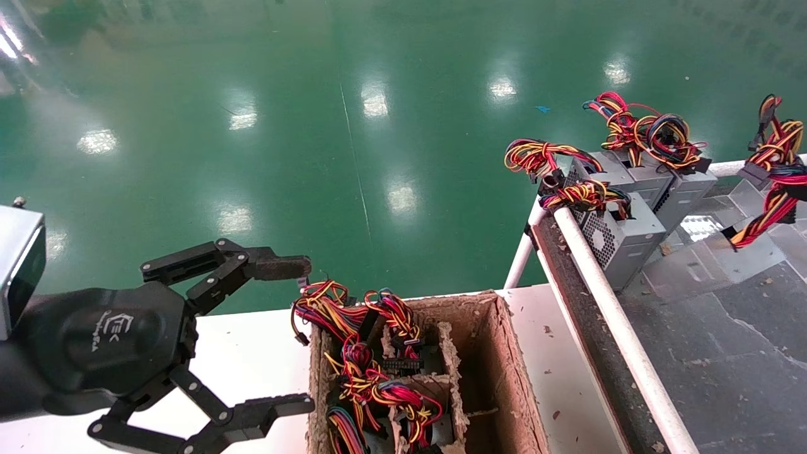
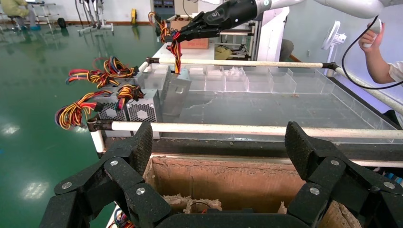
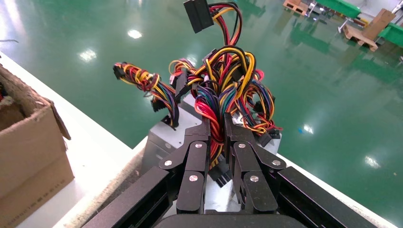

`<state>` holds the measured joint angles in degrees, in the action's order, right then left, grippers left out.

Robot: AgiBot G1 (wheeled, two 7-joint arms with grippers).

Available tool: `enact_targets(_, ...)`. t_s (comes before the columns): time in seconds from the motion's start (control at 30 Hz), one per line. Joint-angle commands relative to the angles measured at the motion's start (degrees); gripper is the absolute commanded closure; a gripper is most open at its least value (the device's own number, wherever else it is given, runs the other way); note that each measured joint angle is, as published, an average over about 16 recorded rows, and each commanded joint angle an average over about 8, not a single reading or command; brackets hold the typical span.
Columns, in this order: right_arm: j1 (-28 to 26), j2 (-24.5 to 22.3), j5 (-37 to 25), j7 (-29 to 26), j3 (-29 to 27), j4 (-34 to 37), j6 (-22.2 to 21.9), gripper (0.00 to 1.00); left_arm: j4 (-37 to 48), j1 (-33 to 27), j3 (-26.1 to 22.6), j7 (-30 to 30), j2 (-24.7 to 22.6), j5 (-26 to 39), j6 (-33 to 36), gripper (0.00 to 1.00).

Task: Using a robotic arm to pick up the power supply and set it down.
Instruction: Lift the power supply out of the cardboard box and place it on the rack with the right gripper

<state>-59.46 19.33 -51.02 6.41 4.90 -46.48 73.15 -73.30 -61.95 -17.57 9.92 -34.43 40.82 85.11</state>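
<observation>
In the right wrist view my right gripper (image 3: 217,126) is shut on the red, yellow and black wire bundle (image 3: 223,90) of a power supply (image 3: 211,197), whose silver body shows between the fingers. The left wrist view shows that gripper (image 2: 183,33) holding the wires, with the grey box (image 2: 177,90) hanging tilted below it over the table's far corner. My left gripper (image 1: 302,337) hovers open and empty beside the near left wall of a brown cardboard box (image 1: 504,353).
More power supplies (image 1: 621,236) with wire bundles stand in a row behind the white rail (image 1: 605,302). Wired units (image 1: 372,372) fill the cardboard box's left compartments. Clear bins (image 2: 247,80) line the table's back. A person's hand (image 2: 375,38) is at the far side.
</observation>
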Motion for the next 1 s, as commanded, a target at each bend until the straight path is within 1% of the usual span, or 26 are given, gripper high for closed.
enact_targets(0.03,-1.5,0.4,-1.2,0.0,0.8,0.6,0.0,1.0,0.0,0.0,0.0,0.0,0.0,0.0,0.0,0.0)
enact_targets(0.6,-18.3,8.1,-12.8,-0.7,8.5,7.7,0.4,1.0,0.0,0.0,0.0,0.0,0.0,0.0,0.0,0.0)
enact_targets(1.0,-30.1,15.2,-20.7,1.8,13.2,16.3,-0.2,1.0,0.0,0.0,-0.1,0.0,0.0,-0.1,0.0,0.0)
